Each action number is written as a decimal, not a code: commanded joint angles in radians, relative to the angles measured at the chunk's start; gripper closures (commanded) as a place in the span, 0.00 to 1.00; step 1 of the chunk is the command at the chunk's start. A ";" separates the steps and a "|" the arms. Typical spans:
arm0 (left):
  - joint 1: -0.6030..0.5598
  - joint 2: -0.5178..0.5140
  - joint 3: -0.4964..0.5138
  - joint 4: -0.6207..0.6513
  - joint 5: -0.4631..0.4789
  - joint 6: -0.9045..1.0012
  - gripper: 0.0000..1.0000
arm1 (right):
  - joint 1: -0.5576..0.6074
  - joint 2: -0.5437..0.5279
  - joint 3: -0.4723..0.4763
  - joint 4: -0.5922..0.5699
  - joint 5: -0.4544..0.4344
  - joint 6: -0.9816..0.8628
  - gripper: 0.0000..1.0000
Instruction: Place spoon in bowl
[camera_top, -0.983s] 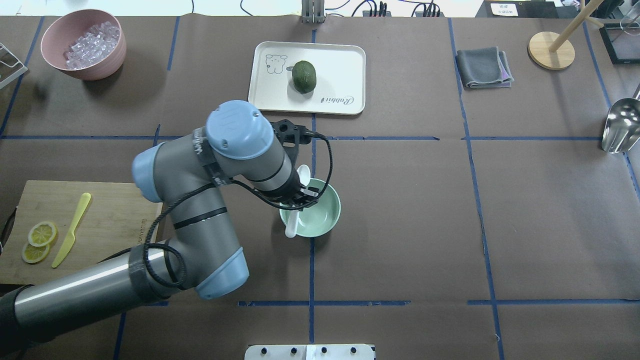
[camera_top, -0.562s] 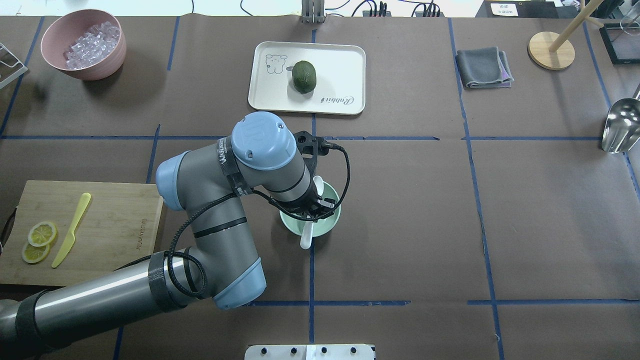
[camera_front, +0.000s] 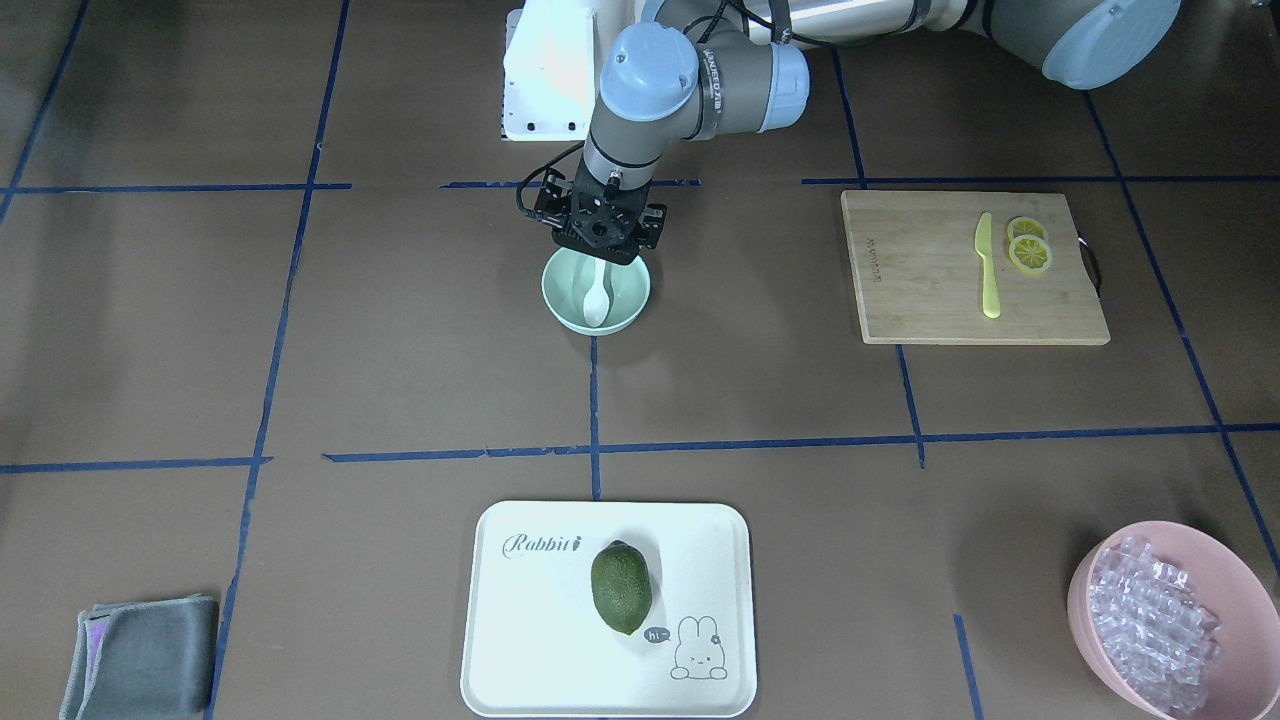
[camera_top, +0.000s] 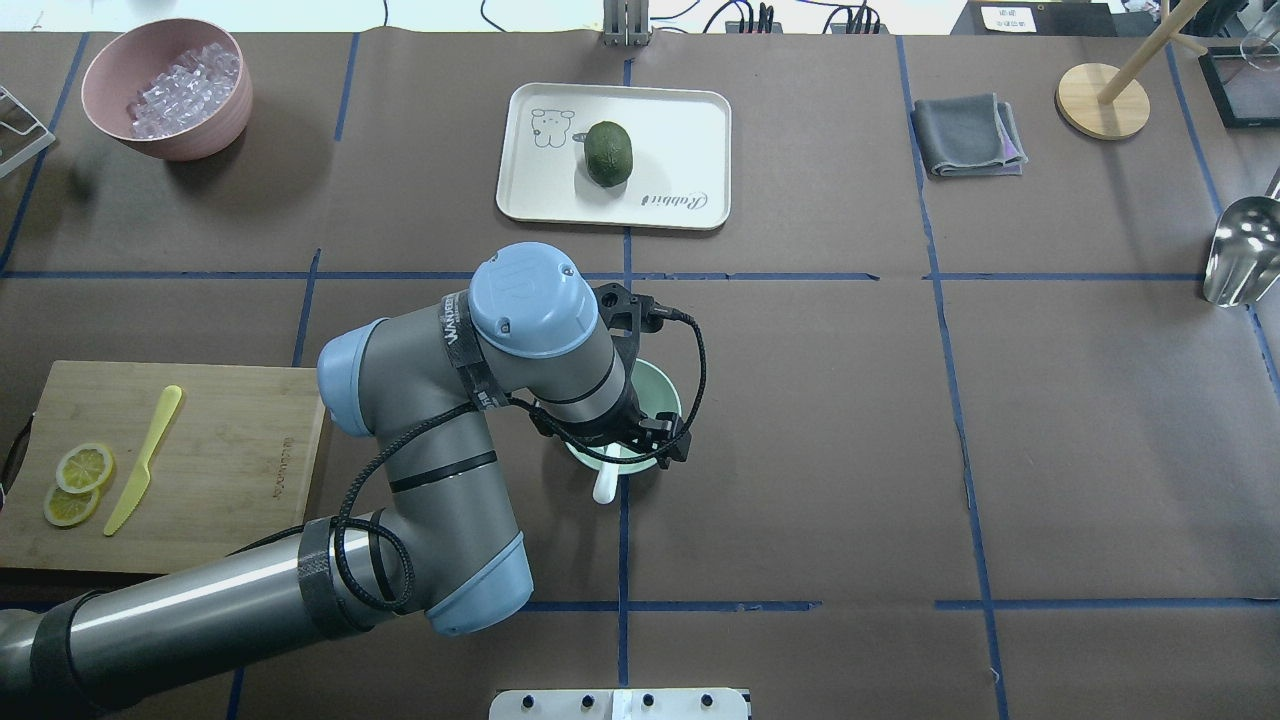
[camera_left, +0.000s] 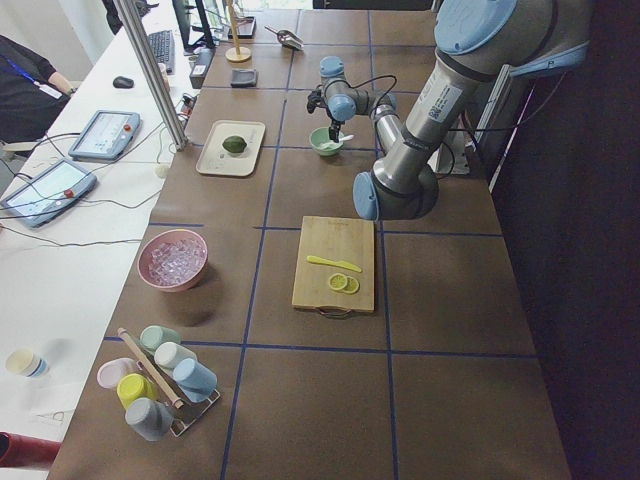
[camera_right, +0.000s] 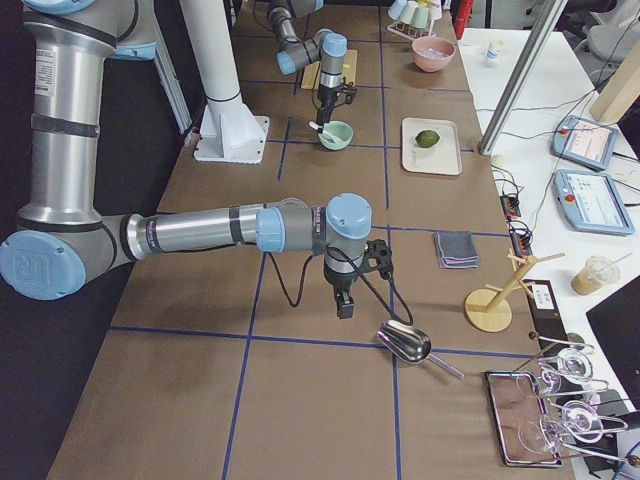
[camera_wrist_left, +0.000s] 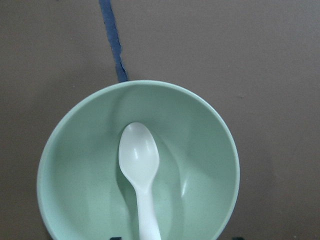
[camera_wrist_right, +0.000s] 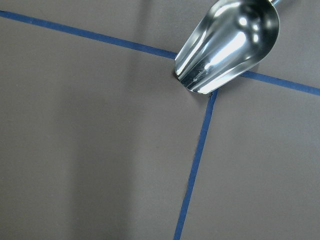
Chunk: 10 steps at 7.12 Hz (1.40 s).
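Observation:
The pale mint-green bowl stands at the table's middle. The white spoon lies in it, scoop down on the bottom. Its handle leans over the rim on the robot's side, and the handle's end pokes out in the overhead view. The left wrist view shows the scoop inside the bowl. My left gripper hovers just above the bowl, jaws apart and off the handle. My right gripper hangs far off beside a metal scoop; its jaws are wide open.
A white tray with a green fruit sits beyond the bowl. A cutting board with a yellow knife and lemon slices is at my left. A pink bowl of ice, grey cloth and metal scoop stand farther out.
My left gripper carried the spoon rightwards over the bowl. The scoop dropped into the bowl. The jaws now look spread wider than before.

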<state>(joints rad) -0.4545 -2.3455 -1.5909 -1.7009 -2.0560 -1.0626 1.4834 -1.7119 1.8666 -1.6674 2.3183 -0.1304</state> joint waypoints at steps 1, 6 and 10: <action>-0.042 0.026 -0.044 0.076 -0.056 0.013 0.00 | 0.000 0.000 -0.001 0.000 0.012 0.000 0.00; -0.315 0.367 -0.300 0.250 -0.065 0.415 0.00 | 0.000 -0.018 0.000 0.000 0.030 0.000 0.01; -0.761 0.664 -0.287 0.253 -0.232 0.944 0.00 | 0.000 -0.018 0.002 0.000 0.032 0.003 0.01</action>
<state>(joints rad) -1.0641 -1.7718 -1.8855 -1.4521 -2.2147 -0.3134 1.4834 -1.7307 1.8688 -1.6674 2.3510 -0.1267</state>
